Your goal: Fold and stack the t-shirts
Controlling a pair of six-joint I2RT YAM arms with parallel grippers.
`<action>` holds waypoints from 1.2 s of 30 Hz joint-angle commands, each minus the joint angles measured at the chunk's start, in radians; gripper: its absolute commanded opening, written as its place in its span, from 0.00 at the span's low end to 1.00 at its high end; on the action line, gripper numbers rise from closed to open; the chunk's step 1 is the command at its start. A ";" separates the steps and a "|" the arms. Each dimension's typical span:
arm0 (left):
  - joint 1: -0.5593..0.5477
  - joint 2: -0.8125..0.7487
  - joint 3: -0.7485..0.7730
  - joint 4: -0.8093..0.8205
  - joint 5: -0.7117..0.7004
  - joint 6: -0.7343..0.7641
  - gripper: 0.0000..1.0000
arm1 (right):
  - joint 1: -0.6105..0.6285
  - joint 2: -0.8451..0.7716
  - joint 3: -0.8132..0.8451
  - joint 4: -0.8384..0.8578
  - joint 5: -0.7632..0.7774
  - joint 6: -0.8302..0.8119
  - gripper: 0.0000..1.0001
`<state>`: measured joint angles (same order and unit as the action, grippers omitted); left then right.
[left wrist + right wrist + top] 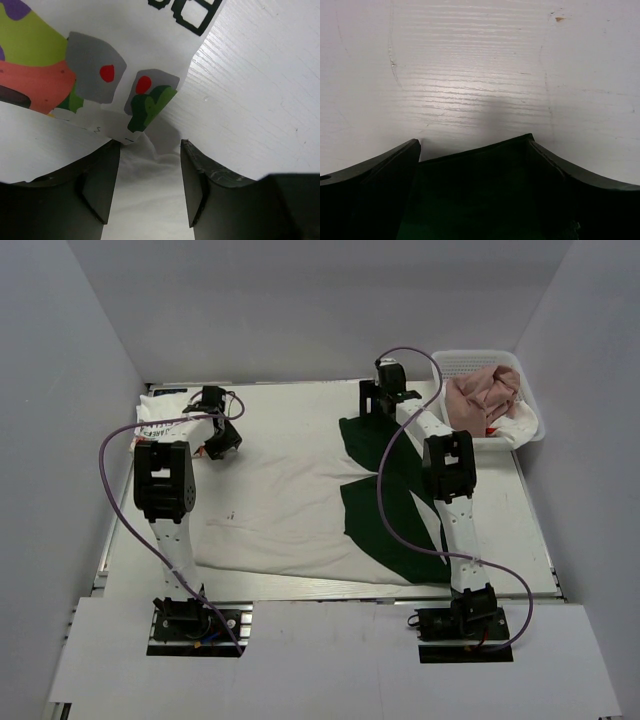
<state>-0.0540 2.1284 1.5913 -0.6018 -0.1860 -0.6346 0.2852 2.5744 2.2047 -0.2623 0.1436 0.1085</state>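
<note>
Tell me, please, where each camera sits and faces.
Top external: above, behind the bases, looking down on the table; both arms show.
Left wrist: on its arm, facing down at the cartoon shirt; left pincer shows.
Right wrist: on its arm, facing down at the green sleeve; right pincer shows.
Shared: top external also shows that sleeve.

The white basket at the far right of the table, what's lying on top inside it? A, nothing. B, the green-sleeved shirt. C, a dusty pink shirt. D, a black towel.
C: a dusty pink shirt is heaped in the basket, while the green-sleeved shirt lies spread flat outside it.
</note>
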 commanded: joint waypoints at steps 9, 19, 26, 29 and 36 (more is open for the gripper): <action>0.008 0.027 0.111 -0.066 -0.015 0.024 0.61 | -0.018 -0.017 -0.042 0.028 -0.085 0.049 0.89; -0.012 0.027 0.098 -0.067 0.005 0.053 0.50 | -0.018 -0.037 -0.077 0.031 -0.081 0.040 0.89; -0.021 0.073 0.030 -0.090 0.020 0.043 0.35 | -0.017 -0.091 -0.141 0.043 -0.097 0.025 0.74; -0.021 0.064 -0.013 -0.099 0.020 0.042 0.07 | -0.017 -0.124 -0.204 0.063 -0.127 0.023 0.43; -0.021 -0.021 -0.022 -0.099 0.020 0.023 0.00 | -0.011 -0.201 -0.260 0.116 -0.177 -0.027 0.00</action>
<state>-0.0654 2.1448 1.6085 -0.6258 -0.1951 -0.5961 0.2699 2.4439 1.9617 -0.1555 0.0090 0.1070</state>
